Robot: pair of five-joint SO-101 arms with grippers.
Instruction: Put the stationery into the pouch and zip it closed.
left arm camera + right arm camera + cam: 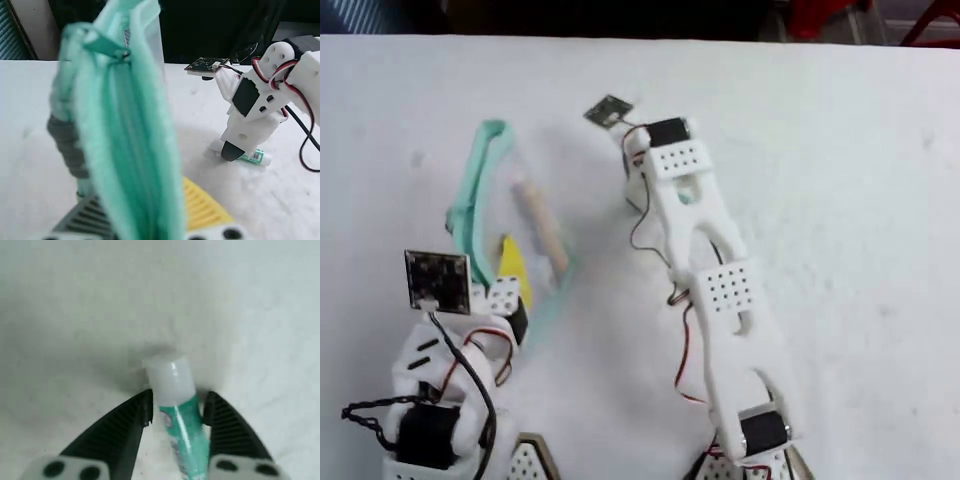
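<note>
Green cloth hangs right in front of my left jaws. It is the pouch (125, 140), and I pinch its edge between them, one grey jaw and one yellow, so the mouth stands up and gapes. From above, the pouch lies on the white table (840, 150) next to my left arm, and a brown stick (540, 225) is already inside it. My right jaws are down at the table, off to the side of the pouch, with one black jaw on each side of the glue stick (177, 405). They squeeze its green body just behind the white cap, and it lies flat on the table. I think I grab it there so it will not slip when I lift it. I hold the pouch open so the glue stick can drop in. The zip looks not shut yet.
</note>
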